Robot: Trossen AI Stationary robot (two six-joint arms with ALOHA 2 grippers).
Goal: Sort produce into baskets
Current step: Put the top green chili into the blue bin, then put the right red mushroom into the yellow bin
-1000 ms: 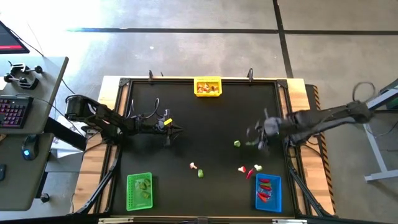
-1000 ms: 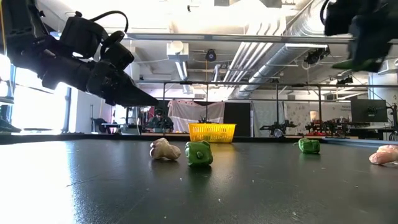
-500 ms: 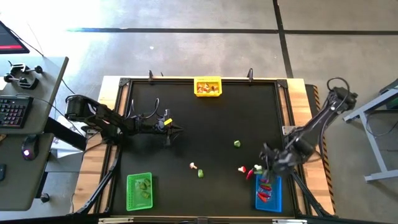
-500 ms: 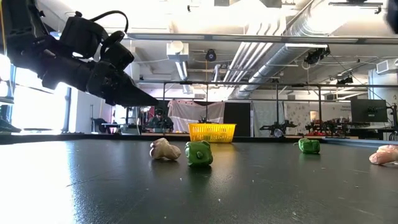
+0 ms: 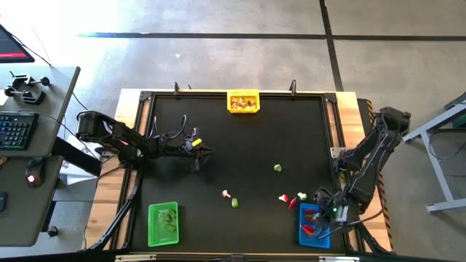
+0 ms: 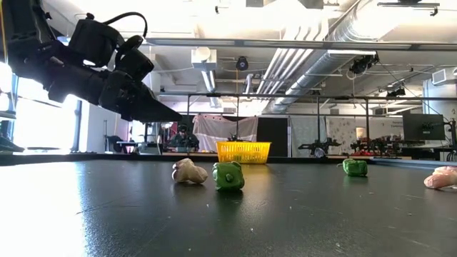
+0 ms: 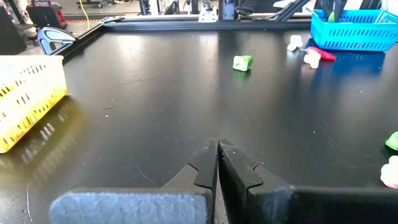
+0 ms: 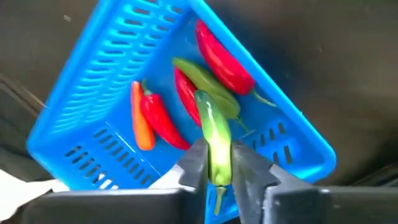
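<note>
My right gripper [image 5: 321, 212] hangs over the blue basket [image 5: 324, 236] at the table's near right corner, shut on a long green pepper [image 8: 213, 127]. In the basket lie three red peppers [image 8: 224, 59] and one green pepper [image 8: 202, 79]. My left gripper [image 5: 208, 152] is shut and empty above the table's left half; it also shows in the low view [image 6: 171, 114] and in its own wrist view [image 7: 217, 163]. Loose pieces lie on the table: a green one [image 5: 277, 168], a whitish and a green one [image 5: 231, 199], and red and whitish ones [image 5: 293, 199]. My right gripper pinches the long green pepper between its two fingers [image 8: 198, 163], on the pepper's rear half [image 8: 218, 163]. The pepper lies along the fingers, and its other end sticks out past the fingertips. The fingers point down at the basket. The pepper is clear of the basket's contents.
A yellow basket [image 5: 243, 102] with tan pieces stands at the far edge's middle. A green basket [image 5: 163, 223] with green pieces stands at the near left. A raised frame runs round the black table top [image 5: 240, 138].
My right gripper has gone from the table's right middle toward the near edge with the green pepper, out of the low view, and now hangs over the blue basket. My left arm has kept still.
</note>
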